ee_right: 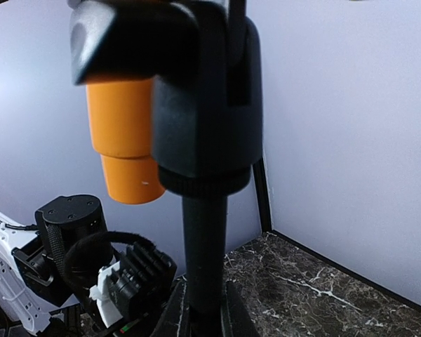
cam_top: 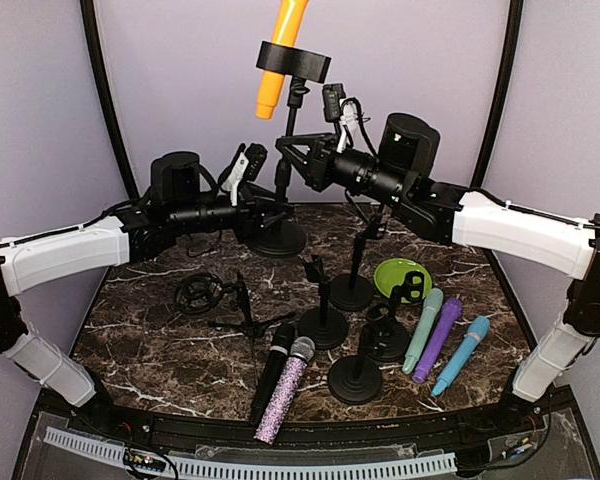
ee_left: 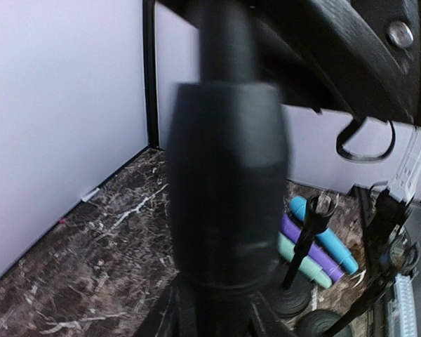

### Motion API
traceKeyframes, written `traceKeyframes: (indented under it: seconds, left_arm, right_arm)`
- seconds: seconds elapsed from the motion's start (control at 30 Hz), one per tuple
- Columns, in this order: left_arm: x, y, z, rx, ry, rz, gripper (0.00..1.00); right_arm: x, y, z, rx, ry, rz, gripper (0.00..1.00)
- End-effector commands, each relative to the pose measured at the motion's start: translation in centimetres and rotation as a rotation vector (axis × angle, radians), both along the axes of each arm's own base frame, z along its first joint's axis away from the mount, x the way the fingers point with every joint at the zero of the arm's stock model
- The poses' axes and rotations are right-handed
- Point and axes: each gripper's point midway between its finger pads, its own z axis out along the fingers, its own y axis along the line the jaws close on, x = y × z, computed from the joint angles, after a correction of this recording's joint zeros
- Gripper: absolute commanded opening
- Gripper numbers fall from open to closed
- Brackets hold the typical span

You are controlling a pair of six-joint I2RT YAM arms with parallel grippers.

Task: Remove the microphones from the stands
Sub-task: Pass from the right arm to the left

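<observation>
While the orange microphone (cam_top: 280, 55) sits in the clip (cam_top: 293, 62) at the top of the tall stand (cam_top: 283, 180), both arms reach in toward the stand's pole at the rear centre of the table (cam_top: 150, 320). The microphone is tilted, with its lower end pointing down and to the left below the clip and its upper part running out of the top view.

Right claw (cam_top: 286, 156): closed on the pole a short way below the clip. In the right wrist view the fingers (ee_right: 177, 316) sit against the pole on both sides, with the clip housing and the orange barrel directly above.

Left claw (cam_top: 268, 205): positioned at the pole lower down, well above the round base (cam_top: 280, 240). The left wrist view is filled by the blurred pole and its dark collar (ee_left: 228, 189), which lie between the jaws. It cannot be told from the views whether the jaws are pressed onto the pole or merely flank it.

Other items on the table:
- Several short empty stands (cam_top: 355, 375) near the front centre.
- A black microphone (cam_top: 270, 372) and a glitter microphone (cam_top: 285, 388) lying side by side at the front.
- Green (cam_top: 423, 328), purple (cam_top: 438, 338) and blue (cam_top: 462, 354) microphones lying together on the right.
</observation>
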Motion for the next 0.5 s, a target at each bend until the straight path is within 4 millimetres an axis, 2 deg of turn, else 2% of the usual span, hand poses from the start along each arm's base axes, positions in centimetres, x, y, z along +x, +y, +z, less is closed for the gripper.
traceKeyframes:
  seconds: [0.0, 0.13, 0.23, 0.3, 0.47]
  left_arm:
    - [-0.7, -0.4, -1.7, 0.039, 0.024, -0.019, 0.27]
    - [-1.0, -0.5, -1.5, 0.024, 0.035, -0.03, 0.03]
    - [-1.4, -0.3, -0.4, -0.013, 0.013, -0.035, 0.0]
    - [-1.9, 0.1, 0.7, -0.046, -0.021, -0.036, 0.0]
    - [-3.3, 1.4, 3.6, -0.155, -0.041, -0.033, 0.0]
  right_arm:
    - [-2.2, -2.2, 7.1, 0.17, -0.143, 0.004, 0.0]
    - [-2.2, -2.2, 6.8, 0.163, -0.135, 0.004, 0.0]
    - [-2.1, -2.2, 6.5, 0.154, -0.122, 0.001, 0.0]
    - [-2.1, -2.2, 6.2, 0.148, -0.116, 0.003, 0.11]
    - [-2.1, -2.3, 4.3, 0.108, -0.087, -0.002, 0.48]
